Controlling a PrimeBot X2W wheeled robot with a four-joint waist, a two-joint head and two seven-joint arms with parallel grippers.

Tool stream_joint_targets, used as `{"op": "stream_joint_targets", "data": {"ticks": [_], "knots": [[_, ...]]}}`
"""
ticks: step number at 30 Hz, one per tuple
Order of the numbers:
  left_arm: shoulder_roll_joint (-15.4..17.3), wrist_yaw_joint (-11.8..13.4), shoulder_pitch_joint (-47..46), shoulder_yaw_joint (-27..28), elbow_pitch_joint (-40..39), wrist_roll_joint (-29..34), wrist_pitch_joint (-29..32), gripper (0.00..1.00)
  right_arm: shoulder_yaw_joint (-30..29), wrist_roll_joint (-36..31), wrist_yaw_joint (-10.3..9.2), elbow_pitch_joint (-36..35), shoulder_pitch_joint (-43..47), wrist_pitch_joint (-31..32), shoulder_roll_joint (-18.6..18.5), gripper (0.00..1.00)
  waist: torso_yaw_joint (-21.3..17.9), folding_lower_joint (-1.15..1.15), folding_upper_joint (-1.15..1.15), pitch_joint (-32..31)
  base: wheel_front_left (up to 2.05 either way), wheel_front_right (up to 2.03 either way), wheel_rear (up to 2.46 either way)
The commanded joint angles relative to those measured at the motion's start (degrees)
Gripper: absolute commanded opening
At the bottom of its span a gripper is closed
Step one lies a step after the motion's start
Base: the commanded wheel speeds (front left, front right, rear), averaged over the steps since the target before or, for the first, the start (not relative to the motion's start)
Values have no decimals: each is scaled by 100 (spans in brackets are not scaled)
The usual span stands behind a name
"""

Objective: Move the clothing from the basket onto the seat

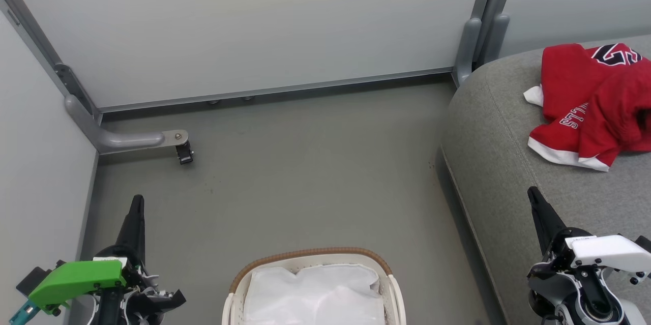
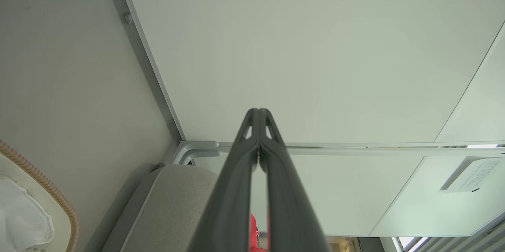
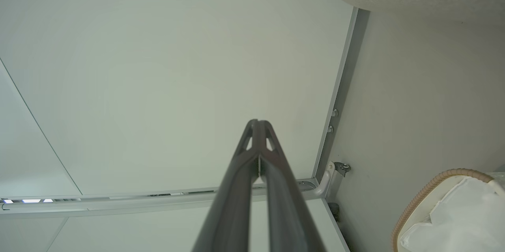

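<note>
Clothing (image 1: 590, 106) lay crumpled on seat (image 1: 508, 162), well apart from basket (image 1: 310, 255). Basket showed us just white liner (image 1: 315, 289), so we judged job done. L gripper (image 1: 136, 199) & R gripper (image 1: 533, 193) clenched on nothing, parked either side, w/o load.

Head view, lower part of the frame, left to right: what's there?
left gripper → basket → right gripper. The seat and the clothing overlap the right gripper's span, so they are left out.
</note>
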Motion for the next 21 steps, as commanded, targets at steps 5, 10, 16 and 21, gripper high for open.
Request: {"op": "stream_joint_targets", "data": {"ticks": [5, 10, 16, 21], "knots": [[40, -20, -57, 16, -10, -15, 20, 0, -13, 21, -2, -15, 63, 17, -34, 0, 0, 0, 0, 0, 0, 0, 0], [40, -20, -57, 16, -10, -16, 20, 0, -13, 21, -2, -15, 63, 17, -34, 0, 0, 0, 0, 0, 0, 0, 0], [40, -20, -57, 15, -10, -16, 20, 0, -13, 21, -2, -15, 63, 17, -34, 0, 0, 0, 0, 0, 0, 0, 0], [40, -20, -57, 15, -11, -16, 19, 0, -12, 21, -2, -15, 63, 17, -34, 0, 0, 0, 0, 0, 0, 0, 0]]}}
